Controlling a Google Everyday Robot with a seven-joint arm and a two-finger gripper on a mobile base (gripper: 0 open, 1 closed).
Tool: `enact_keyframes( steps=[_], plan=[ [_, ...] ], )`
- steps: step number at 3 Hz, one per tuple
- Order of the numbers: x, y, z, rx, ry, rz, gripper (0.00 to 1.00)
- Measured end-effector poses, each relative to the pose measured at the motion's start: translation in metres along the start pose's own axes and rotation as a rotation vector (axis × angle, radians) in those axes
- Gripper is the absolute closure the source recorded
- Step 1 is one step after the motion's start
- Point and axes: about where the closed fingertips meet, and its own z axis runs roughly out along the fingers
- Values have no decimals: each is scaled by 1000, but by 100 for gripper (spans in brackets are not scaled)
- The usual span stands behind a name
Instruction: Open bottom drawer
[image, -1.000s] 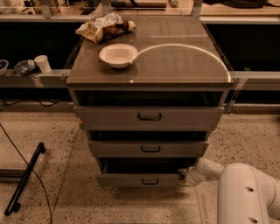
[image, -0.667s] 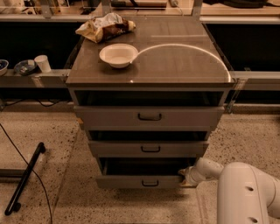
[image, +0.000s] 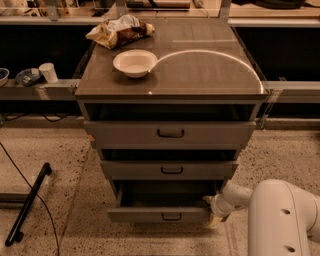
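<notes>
The bottom drawer (image: 150, 215) is a grey metal drawer with a small dark loop handle (image: 171, 217) at its centre. It stands pulled out from the cabinet, and its dark inside shows behind the front panel. My gripper (image: 214, 209) is at the right end of that front panel, touching or very close to its corner. My white arm (image: 280, 220) reaches in from the lower right. The middle drawer (image: 170, 170) and the top drawer (image: 170, 134) sit above, each a little way out.
The cabinet top (image: 210, 70) holds a white bowl (image: 135, 62) and a crumpled snack bag (image: 120, 31). A black bar (image: 27, 202) and a cable lie on the speckled floor at the left. A cup (image: 48, 72) stands on a low ledge at the left.
The bottom drawer has slid further out towards the camera. My gripper has moved with its right end, towards the camera.
</notes>
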Motion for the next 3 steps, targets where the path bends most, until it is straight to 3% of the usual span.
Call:
enact_keyframes(
  steps=[1,2,3],
  plan=[
    [-13,24,-2,-56,17,-15,30],
    [-22,47,-2,-106,3,-20,39],
    [-25,53,-3,-116,-11,-13,50]
  ],
)
